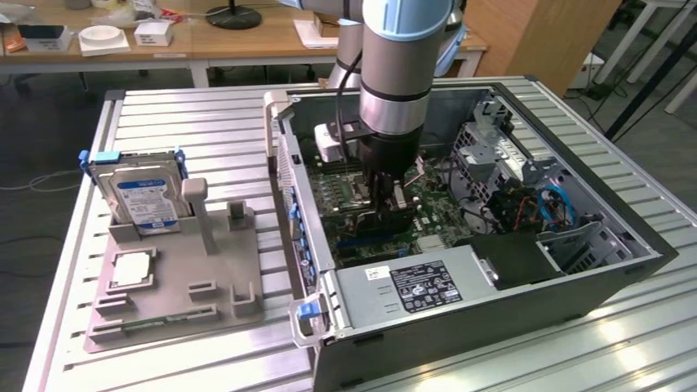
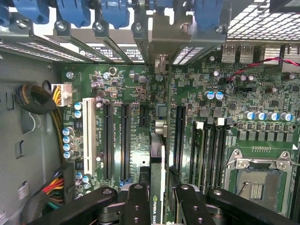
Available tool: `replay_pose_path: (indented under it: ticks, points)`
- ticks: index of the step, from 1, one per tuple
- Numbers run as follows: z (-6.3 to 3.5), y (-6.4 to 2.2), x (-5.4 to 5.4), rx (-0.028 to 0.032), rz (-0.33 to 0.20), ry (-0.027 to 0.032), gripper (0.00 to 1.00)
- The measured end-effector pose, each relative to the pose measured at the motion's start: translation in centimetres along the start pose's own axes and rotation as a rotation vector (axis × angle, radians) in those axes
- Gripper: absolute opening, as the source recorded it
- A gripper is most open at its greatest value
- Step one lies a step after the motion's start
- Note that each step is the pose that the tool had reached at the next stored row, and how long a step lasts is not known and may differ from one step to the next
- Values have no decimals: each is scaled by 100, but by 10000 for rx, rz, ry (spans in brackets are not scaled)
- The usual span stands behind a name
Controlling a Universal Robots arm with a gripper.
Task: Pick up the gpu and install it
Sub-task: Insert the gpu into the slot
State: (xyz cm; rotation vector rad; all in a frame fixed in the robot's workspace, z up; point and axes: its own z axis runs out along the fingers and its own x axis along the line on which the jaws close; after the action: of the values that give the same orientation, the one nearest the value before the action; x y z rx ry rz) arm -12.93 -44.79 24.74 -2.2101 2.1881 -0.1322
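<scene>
Metal table (image 1: 196,122); open case (image 1: 490,322) holds claw (image 2: 159,190) clamping gpu (image 2: 158,140).

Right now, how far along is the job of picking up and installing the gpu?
Done: the pick-up; the gpu is clamped edge-on in the gripper, inside the open computer case. In hand: the card stands over the motherboard, parallel to its expansion slots. Left: seating; I cannot tell whether its edge is in a slot, and the gripper has not let go.

Toward the exterior view's left of the open computer case (image 1: 490,322), a grey fixture (image 1: 175,306) holds a blue-labelled hard drive (image 1: 147,204) upright on the slatted table (image 1: 196,122).
</scene>
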Motion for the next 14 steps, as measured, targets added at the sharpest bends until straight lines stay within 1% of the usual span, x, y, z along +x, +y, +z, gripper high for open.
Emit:
replay_pose_path:
  ticks: [14]
  points:
    - [7, 3, 0, 2, -37, -3, 26]
